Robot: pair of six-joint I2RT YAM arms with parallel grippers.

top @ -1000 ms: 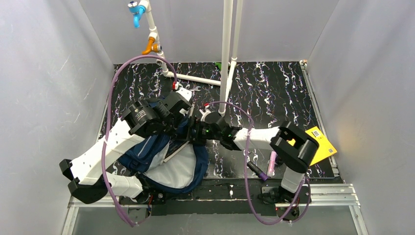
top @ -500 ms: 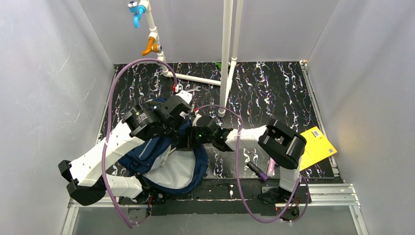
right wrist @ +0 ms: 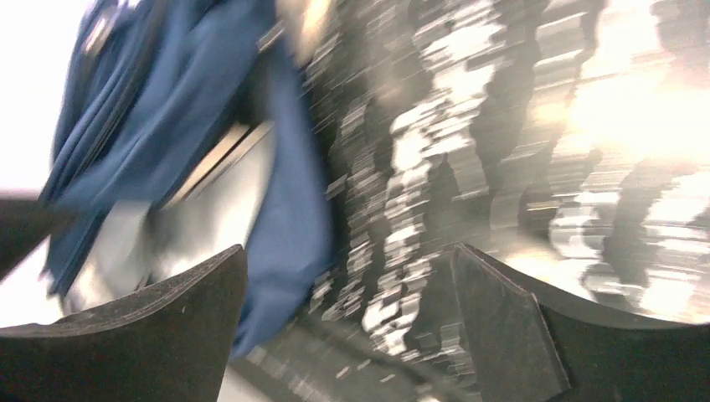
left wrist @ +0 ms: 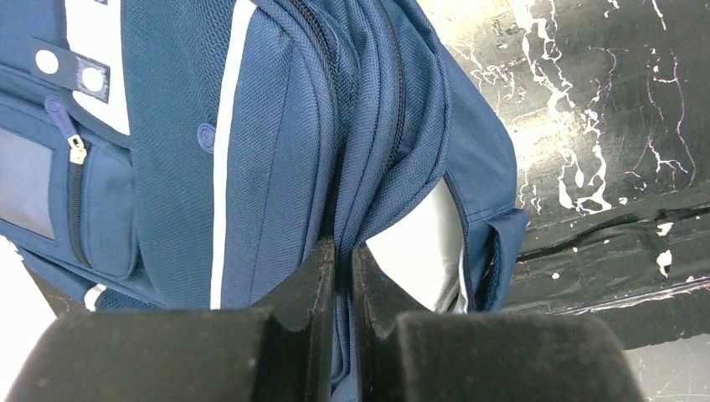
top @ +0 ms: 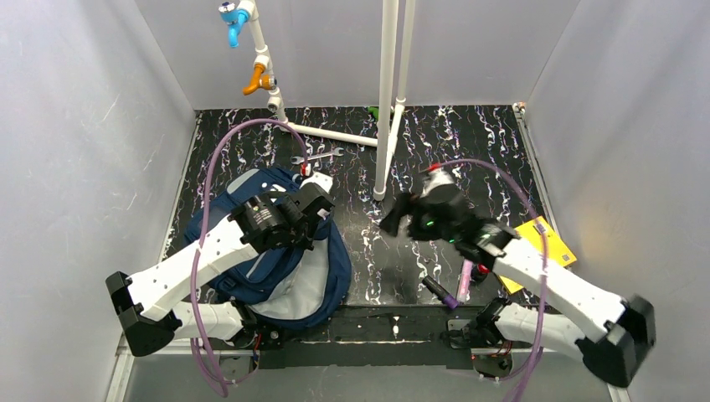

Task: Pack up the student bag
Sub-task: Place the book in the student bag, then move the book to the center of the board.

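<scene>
pinches the student bag [top: 251, 188] at its mouth with the left claw [left wrist: 342, 251], jaws almost together on a fold of navy fabric next to the zip. props the opening that way, with pale lining [left wrist: 419, 243] showing just to the right of the fingertips in the left wrist view and the front pockets off to their left.

hangs the right claw [top: 392, 223] wide and empty above the marbled tabletop [top: 469, 151], apart from the bag, fingers pointing back toward it. catches the bag only as a blue smear to the left of that claw in the right wrist view, plus a thin flat edge in the mouth that could be a book lying inside; cannot tell for sure through the blur.

reads as roughly midway, by judgement: opening secured, perhaps one thing packed, nothing in transit. counts as not yet packed a yellow notebook [top: 553, 239] behind the right claw and partly under its forearm, plus a pink pen [top: 463, 280] and a dark marker [top: 439, 291] side by side on the base side of that claw. notes a wrench [top: 314, 157] on the far side of the left claw, near the bag's top; probably no school item. leaves, most likely, fetching each loose piece with the right claw, dropping it through the held mouth, then letting go and drawing the zip closed.
</scene>
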